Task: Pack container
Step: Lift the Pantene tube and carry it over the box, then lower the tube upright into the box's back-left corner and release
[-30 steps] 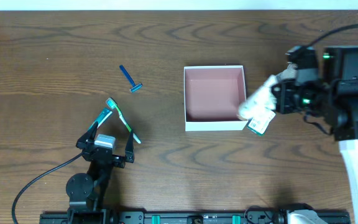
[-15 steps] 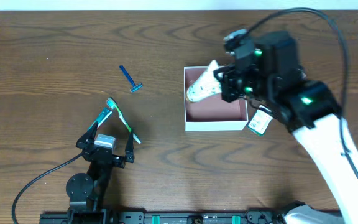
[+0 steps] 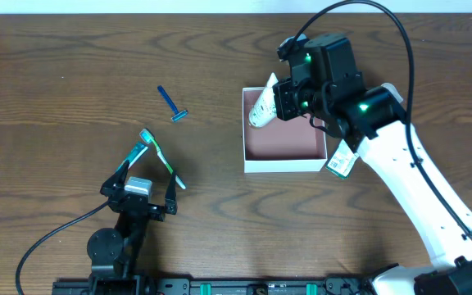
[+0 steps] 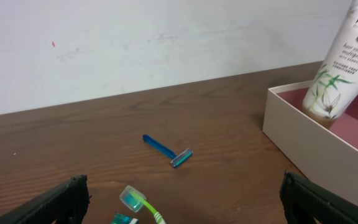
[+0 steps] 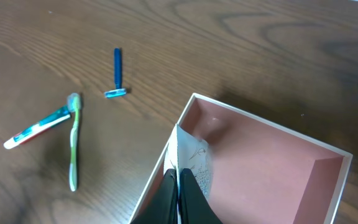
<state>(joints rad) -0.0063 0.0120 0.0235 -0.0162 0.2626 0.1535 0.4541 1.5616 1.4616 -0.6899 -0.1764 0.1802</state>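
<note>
The container (image 3: pixel 285 165) is a white square box with a pink inside, right of the table's middle. It also shows in the left wrist view (image 4: pixel 303 134) and the right wrist view (image 5: pixel 272 168). My right gripper (image 3: pixel 283 100) is shut on the flat end of a white Pantene tube (image 3: pixel 262 107). It holds the tube tilted over the box's back left corner, its lower end inside the walls (image 4: pixel 340 56). The closed fingers (image 5: pixel 179 179) pinch the tube (image 5: pixel 194 160). My left gripper (image 3: pixel 147 176) is open and empty near the front left.
A green toothbrush (image 3: pixel 164 160) and a teal toothpaste tube (image 3: pixel 135 154) lie in a V just beyond the left gripper. A blue razor (image 3: pixel 172 104) lies left of the box. A green and white packet (image 3: pixel 343 161) lies at the box's front right corner.
My right arm has carried the white tube from the box's right side leftward to its back left corner. The left arm and the loose items have not moved.
</note>
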